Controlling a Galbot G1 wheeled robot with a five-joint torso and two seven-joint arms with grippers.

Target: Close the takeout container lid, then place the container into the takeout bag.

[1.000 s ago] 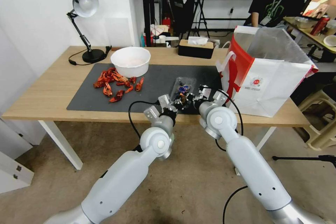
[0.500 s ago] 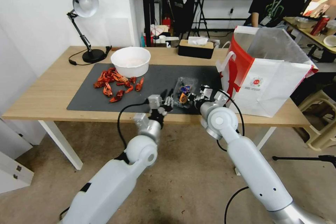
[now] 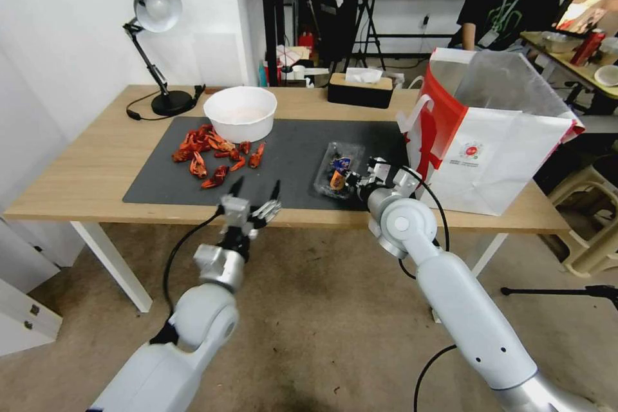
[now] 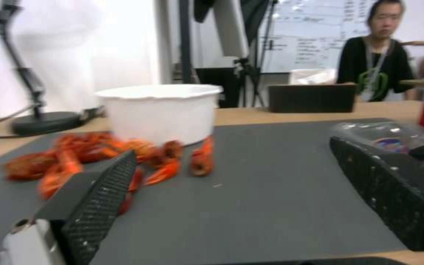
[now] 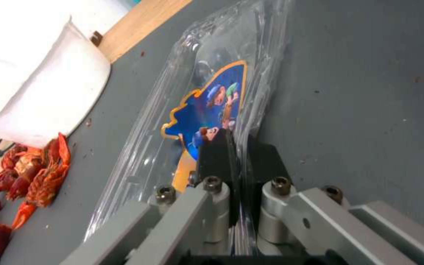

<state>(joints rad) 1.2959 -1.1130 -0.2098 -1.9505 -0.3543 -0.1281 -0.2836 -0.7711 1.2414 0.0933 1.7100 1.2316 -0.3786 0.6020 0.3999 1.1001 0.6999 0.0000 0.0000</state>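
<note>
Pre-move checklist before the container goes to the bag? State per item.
1. Right gripper grip: ok, its fingers are pinched on the edge of the takeout container.
2. Lid closed: cannot tell; it lies flat over the base, but no latch is visible.
3. Left gripper out of the way: ok, open and at the near table edge, apart from the container.
4. Takeout bag ready: ok, upright on the table to the container's right, mouth open.
5. Path to bag: ok, nothing stands between container and bag.
6. Crayfish and white bowl away from the path: ok, both on the mat's left part.
</note>
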